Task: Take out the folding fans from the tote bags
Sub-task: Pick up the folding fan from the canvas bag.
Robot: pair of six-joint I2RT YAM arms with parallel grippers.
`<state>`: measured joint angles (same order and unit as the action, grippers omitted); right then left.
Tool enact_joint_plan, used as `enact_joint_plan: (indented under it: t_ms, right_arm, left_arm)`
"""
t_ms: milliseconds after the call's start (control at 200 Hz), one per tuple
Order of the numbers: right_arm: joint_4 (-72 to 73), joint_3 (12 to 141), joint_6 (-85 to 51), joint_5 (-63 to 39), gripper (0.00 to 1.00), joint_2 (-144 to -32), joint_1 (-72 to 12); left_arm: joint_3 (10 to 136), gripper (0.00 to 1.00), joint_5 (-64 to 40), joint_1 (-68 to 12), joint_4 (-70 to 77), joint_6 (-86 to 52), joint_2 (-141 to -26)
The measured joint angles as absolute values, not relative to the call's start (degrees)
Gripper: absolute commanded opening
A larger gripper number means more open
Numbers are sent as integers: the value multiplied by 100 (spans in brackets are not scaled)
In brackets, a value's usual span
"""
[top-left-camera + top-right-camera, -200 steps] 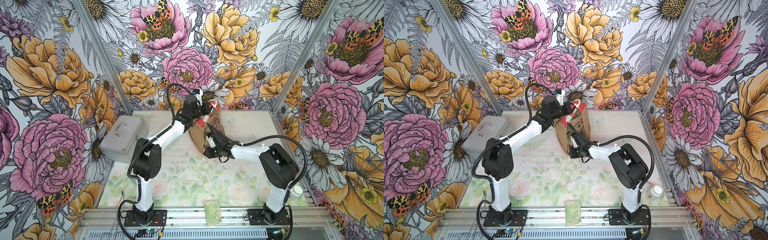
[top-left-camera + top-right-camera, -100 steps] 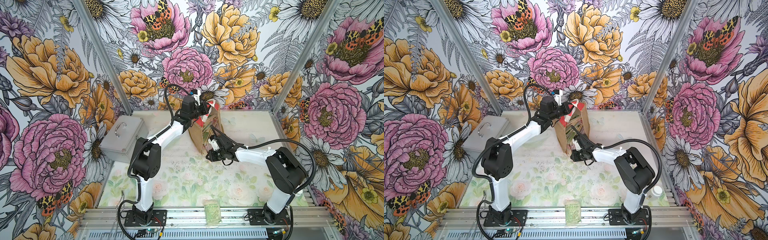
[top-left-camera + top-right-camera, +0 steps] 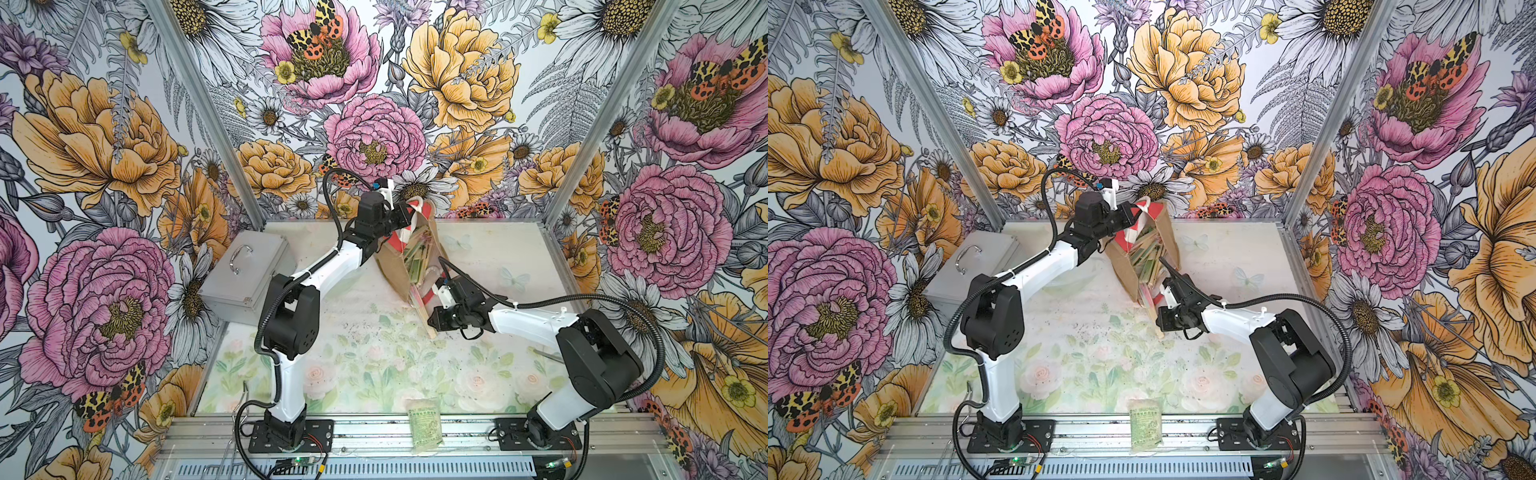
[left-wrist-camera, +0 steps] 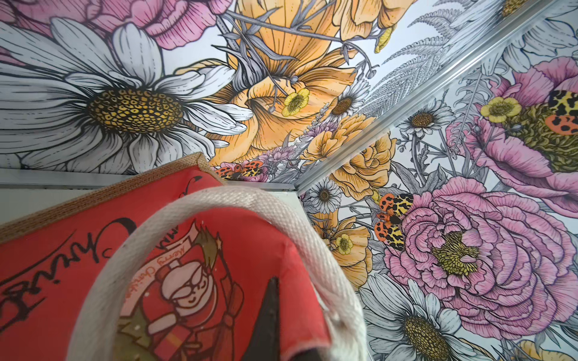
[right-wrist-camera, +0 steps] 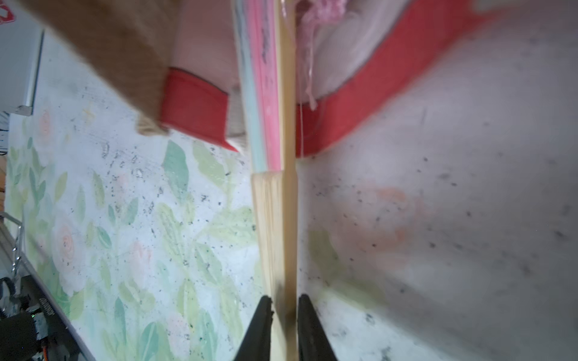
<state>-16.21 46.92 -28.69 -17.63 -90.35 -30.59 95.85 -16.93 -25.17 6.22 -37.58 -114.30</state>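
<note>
The tote bag (image 3: 392, 266) lies tilted at the back of the table, its mouth toward the front, in both top views (image 3: 1123, 266). My left gripper (image 3: 401, 216) is shut on the bag's raised red end; the left wrist view shows red printed cloth (image 4: 93, 250), a white rope handle (image 4: 219, 200) and one black finger (image 4: 270, 312). Several folding fans (image 3: 1146, 257) lie inside the bag. My right gripper (image 3: 434, 324) is shut on the pale wooden end of one pink fan (image 5: 275, 218), which sticks out of the bag's mouth over the table.
A grey metal case (image 3: 245, 274) stands at the back left of the table. A green printed packet (image 3: 424, 419) lies on the front rail between the two arm bases. The flowered mat (image 3: 374, 374) covers the table in front of the bag.
My right gripper has drawn back a little toward the front with the fan, pulling it further out of the bag. The left gripper keeps its hold on the bag.
</note>
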Motion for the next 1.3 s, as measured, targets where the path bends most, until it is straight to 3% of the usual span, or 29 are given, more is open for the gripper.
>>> enact_joint_plan:
  t_ms: [285,470,790,1301]
  right_arm:
    - [-1883,4160,-3009,-1632,0,-8239,-2827]
    - [-1911,4244,-2679,-1566,21,-8187,-2974]
    - [-1559,5072,-1957,-1275,40,-8648,-3387]
    - [-1090,5513,-1616,-532,56,-9736,-3911]
  left_arm:
    - [9579,0,-1664,-2344,617,-3758,-11430]
    - [9555,0,-1664,-2349,624,-3758,-11428]
    - [9555,0,-1667,-2349,624,-3769,-11419]
    - [9555,0,-1678,-2349,617,-4060,-11419]
